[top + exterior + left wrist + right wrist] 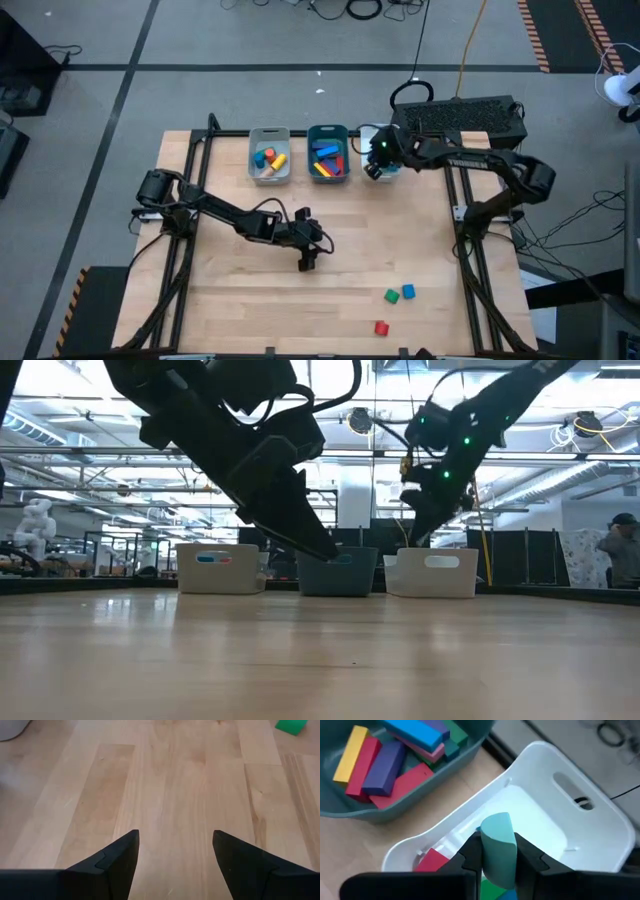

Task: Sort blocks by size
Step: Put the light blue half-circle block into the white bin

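Pale wood planks form the table [250, 290], with three trays along its far edge. Directly below the right gripper [496, 851] sits the white tray [580, 840]; its fingers pinch a cyan block [497, 847]. Ahead of the left gripper [175, 852], spread wide and empty, lies a green block [291, 725].

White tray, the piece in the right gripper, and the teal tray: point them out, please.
white tray [600, 845]: right wrist view, bare inner wall.
cyan block [497, 847]: right wrist view, front face.
teal tray [328, 131]: high view, far rim.
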